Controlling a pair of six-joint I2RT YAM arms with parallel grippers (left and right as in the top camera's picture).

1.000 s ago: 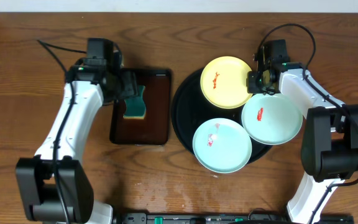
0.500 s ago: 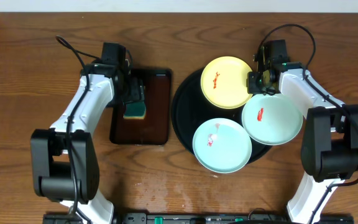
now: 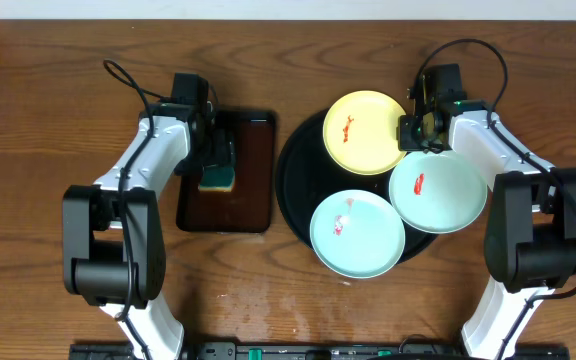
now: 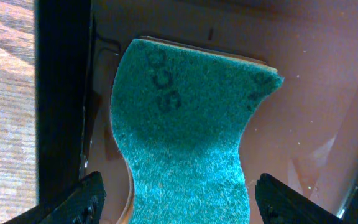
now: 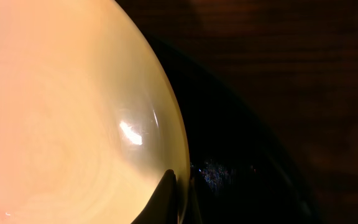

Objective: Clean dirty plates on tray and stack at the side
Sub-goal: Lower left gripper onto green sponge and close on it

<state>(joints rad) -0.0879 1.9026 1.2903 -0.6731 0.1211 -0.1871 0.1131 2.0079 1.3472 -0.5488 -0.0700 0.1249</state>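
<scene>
The round black tray (image 3: pixel 293 180) holds three plates. The pale yellow plate (image 3: pixel 363 130) with a red smear lies at the back. One pale blue plate (image 3: pixel 358 235) lies at the front, the other (image 3: pixel 438 190) at the right, both smeared red. My right gripper (image 3: pixel 409 133) is shut on the yellow plate's right rim; the right wrist view shows its fingers (image 5: pixel 178 196) pinching that rim (image 5: pixel 73 112). My left gripper (image 3: pixel 216 152) is open, its fingers (image 4: pixel 176 200) on either side of the green sponge (image 4: pixel 185 143), which lies on the brown tray.
The rectangular dark brown tray (image 3: pixel 253 190) sits left of the black tray and holds the sponge (image 3: pixel 218 177). Bare wooden table (image 3: pixel 48 150) surrounds both trays. Both arms reach in from the front edge.
My left arm has swung in toward the brown tray, and its gripper has come down over the sponge. The right arm and the plates have not moved.
</scene>
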